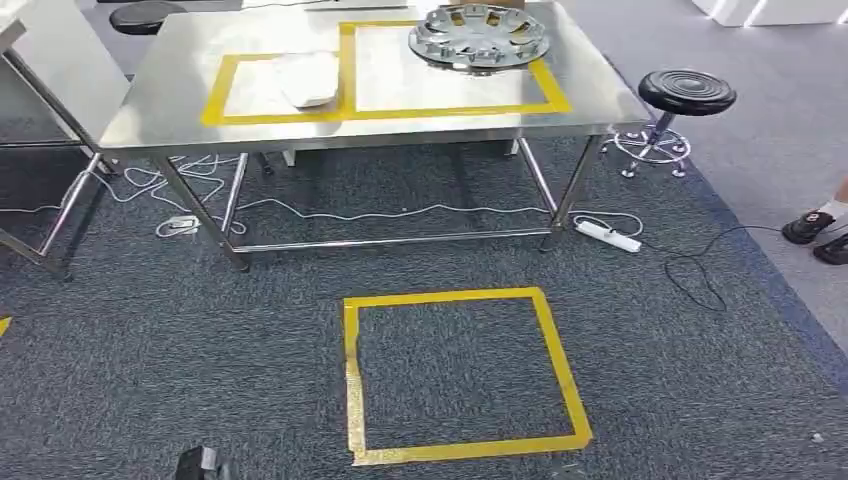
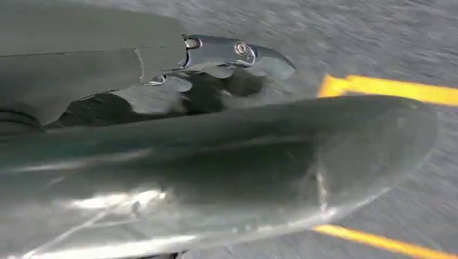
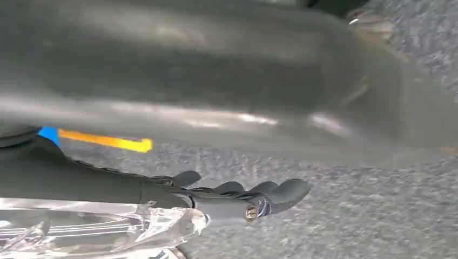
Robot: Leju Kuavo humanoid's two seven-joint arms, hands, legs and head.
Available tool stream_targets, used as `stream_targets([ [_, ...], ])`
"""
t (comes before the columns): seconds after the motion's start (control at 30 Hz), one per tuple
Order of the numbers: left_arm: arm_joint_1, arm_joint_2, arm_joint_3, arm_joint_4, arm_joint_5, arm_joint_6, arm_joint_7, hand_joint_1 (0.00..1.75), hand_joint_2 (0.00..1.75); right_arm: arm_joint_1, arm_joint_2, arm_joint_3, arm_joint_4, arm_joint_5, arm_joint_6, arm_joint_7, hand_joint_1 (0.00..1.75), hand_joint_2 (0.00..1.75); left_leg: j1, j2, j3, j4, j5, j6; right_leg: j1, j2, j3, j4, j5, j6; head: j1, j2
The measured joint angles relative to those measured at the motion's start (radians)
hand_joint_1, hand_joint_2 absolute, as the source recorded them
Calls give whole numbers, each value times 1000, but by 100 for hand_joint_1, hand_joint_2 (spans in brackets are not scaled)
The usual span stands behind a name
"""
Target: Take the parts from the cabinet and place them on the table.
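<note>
The silver spoked wheel cover lies on the steel table; whether either hand's fingers grip anything is unclear.

On the table, the hubcap and white part occupy both taped boxes.

Even, bright indoor light fills the head view; the steel desk gives soft glare and throws a faint shadow on the carpet beneath. Both wrist views are smeared with motion blur, with pale streaks of glare across a large out-of-focus grey surface
</note>
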Motion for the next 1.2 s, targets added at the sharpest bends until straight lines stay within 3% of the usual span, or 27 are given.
stream_targets([
  [0.03, 0, 0, 0, 5, -17, 33, 32, 0, 0, -4, 0, 0, 0, -5, 11, -2, 0, 0, -7, 0, -4, 6, -3, -6, 1, 2, 9, -11, -1, -7, -2, 0],
  [0.13, 2, -3, -17, 21, -95, 83, 86, 0, 0, 2, 0, 0, 0, -18, 40, 0, 0, 0, -3, 0, -8, 4, 4, -20, 6, 4, 0, -5, 3, -21, -3, 0],
  [0.2, 2, -3, -41, 27, -139, 90, 96, 0, 0, 3, 0, -1, 0, -22, 44, 7, 0, 0, -3, 1, -18, 29, -24, -33, -4, 0, 0, -12, 10, -35, -5, 0],
  [0.23, 1, -5, -50, 30, -147, 91, 101, 0, 0, 0, 0, -1, 0, -24, 45, 9, 0, 0, -1, 1, -44, 85, -63, -39, -5, 0, -3, -12, 11, -39, -11, 0],
  [0.3, 1, -5, -65, 36, -153, 91, 104, 0, 0, 1, 0, -1, 0, -27, 46, 11, 0, 0, 4, 1, -124, 257, -144, -47, -5, -1, -10, -12, 13, -42, -11, 0],
  [0.33, 2, -5, -69, 38, -154, 91, 104, 0, 0, 3, -1, -1, 0, -28, 46, 12, 0, 0, 5, 1, -153, 318, -161, -49, -5, -1, -12, -12, 15, -42, -11, 0],
  [0.37, 4, -5, -73, 41, -161, 93, 107, 0, 0, 4, -1, -1, 0, -28, 47, 14, 0, 0, 6, 1, -157, 325, -151, -50, -5, -1, -13, -12, 16, -40, -11, 0],
  [0.4, 5, -5, -78, 43, -172, 101, 115, 0, 0, 4, -1, -2, 0, -29, 50, 15, 0, 0, 8, 1, -140, 291, -119, -50, -6, -1, -14, -11, 17, -39, -11, 0],
  [0.47, 1, -5, -102, 46, -221, 147, 169, 0, 0, 3, -1, -2, 0, -31, 67, 15, 0, 0, 11, 1, -57, 133, -31, -50, -9, 1, -12, -11, 19, -33, -11, 0],
  [0.5, -2, -5, -118, 47, -263, 179, 216, 0, 0, 2, -1, -2, 0, -31, 79, 15, 0, 0, 15, 2, -16, 57, -4, -52, -9, 1, -12, -11, 20, -26, -12, 0],
  [0.53, -7, -5, -141, 50, -309, 213, 266, 0, 0, 0, -3, -2, 0, -31, 89, 14, 0, 0, 13, 0, 2, 8, -12, -54, -1, 2, -18, -1, 17, -18, -17, 0],
  [0.57, -9, -5, -171, 51, -351, 240, 312, 0, 0, 0, -3, -2, 0, -31, 95, 13, 0, 0, 13, -5, -6, 14, -12, -38, -1, 2, -22, -5, 22, -12, -13, 0],
  [0.67, -3, 3, -236, 55, -404, 265, 372, 0, 0, 1, -3, -4, 0, -38, 98, 26, 0, 0, 10, -5, -10, 11, -7, -14, -7, 2, -22, -11, 26, 6, -14, 0],
  [0.7, -3, 3, -251, 55, -411, 273, 373, 0, 0, 2, -3, -5, 0, -40, 94, 35, 0, 0, 12, -3, -10, 10, -3, -8, -8, 0, -31, 4, 12, 11, -10, 0],
  [0.73, -4, 3, -263, 55, -414, 279, 366, 0, 0, 2, -3, -6, 0, -39, 85, 48, 0, 0, 11, -3, -11, 10, -3, -2, -7, -1, -52, 53, -25, 13, -5, 0],
  [0.8, -4, 2, -287, 56, -432, 286, 340, 0, 0, 1, -3, -6, 0, -29, 62, 78, 0, 0, 8, -2, -14, 10, -1, 4, -7, -1, -126, 225, -111, 15, -1, 0],
  [0.83, -4, 2, -298, 57, -442, 289, 333, 0, 0, 3, -3, -6, 0, -24, 56, 86, 0, 0, 6, -1, -15, 11, -1, 6, -7, -1, -156, 295, -136, 15, -1, 0],
  [0.87, -4, 2, -306, 57, -447, 291, 328, 0, 0, 5, -3, -6, 0, -21, 54, 89, 0, 0, 5, -1, -15, 11, 0, 6, -7, -1, -165, 317, -135, 14, -1, 0],
  [0.9, -3, 2, -316, 58, -453, 292, 326, 0, 0, 6, -3, -6, 0, -18, 53, 91, 0, 0, 4, -1, -15, 11, 0, 6, -6, -1, -150, 294, -114, 12, -1, 0],
  [0.93, -3, 1, -323, 58, -458, 294, 324, 0, 0, 6, -3, -6, 0, -14, 52, 93, 0, 0, 3, -2, -14, 12, 0, 6, -6, -1, -114, 225, -74, 8, -1, 0],
  [1.0, -5, -1, -338, 58, -465, 294, 319, 0, 0, 3, -3, -6, 0, -13, 51, 96, 0, 0, 3, -3, -10, 12, -1, 3, -5, -1, -10, 34, 4, -2, 0, 0],
  [1.03, -5, -1, -343, 58, -466, 294, 319, 0, 0, 0, -3, -6, 0, -13, 50, 96, 0, 0, -4, -3, -12, 15, -3, -4, -1, -1, 8, -5, -12, -3, -1, 0],
  [1.13, -6, -2, -350, 59, -472, 307, 318, 0, 0, 2, -3, -6, 0, -14, 44, 110, 0, 0, 1, 0, -15, 12, 3, -19, 5, 4, 1, -2, -4, -17, -2, 0],
  [1.2, -7, -3, -358, 59, -473, 326, 318, 0, 0, 4, -2, -8, 0, -24, 33, 127, 0, 0, 3, 0, -17, 19, -8, -32, -4, 6, 4, -12, 5, -32, -1, 0],
])
